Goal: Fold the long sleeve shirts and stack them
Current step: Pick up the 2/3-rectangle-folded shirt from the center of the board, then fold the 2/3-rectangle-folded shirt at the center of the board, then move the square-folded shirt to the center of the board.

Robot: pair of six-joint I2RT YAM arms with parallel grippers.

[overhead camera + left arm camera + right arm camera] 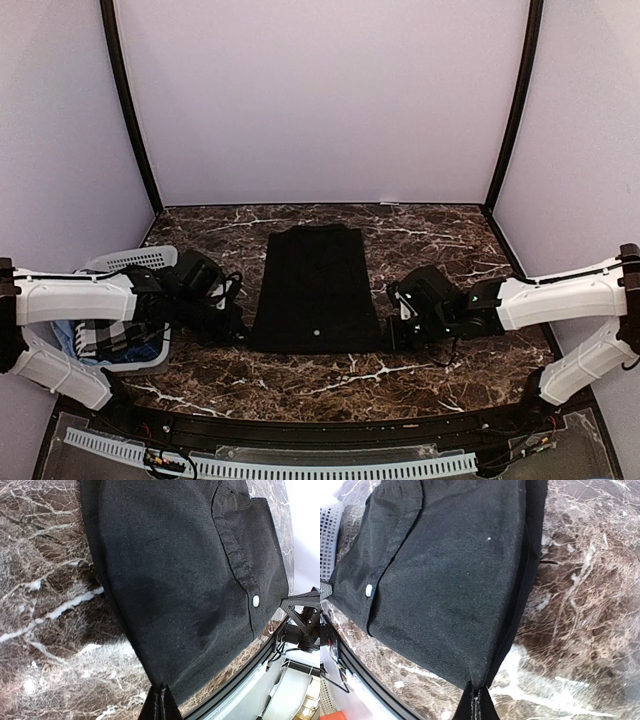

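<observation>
A plain black long sleeve shirt (315,288) lies on the marble table with its near end lifted, as a long narrow rectangle, sleeves folded in, with a small pale button near its near edge. My left gripper (240,335) is shut on the shirt's near left corner; the left wrist view shows the shirt (190,570) and the pinched corner at the gripper (161,689). My right gripper (390,335) is shut on the near right corner; the right wrist view shows the shirt (450,565) with its corner between the closed jaws of the gripper (477,689).
A white slatted plastic basket (130,262) stands at the left edge behind my left arm, with checked and blue cloth (105,338) in it. The table's near edge (320,425) runs just in front of the shirt. Purple walls enclose the back and sides.
</observation>
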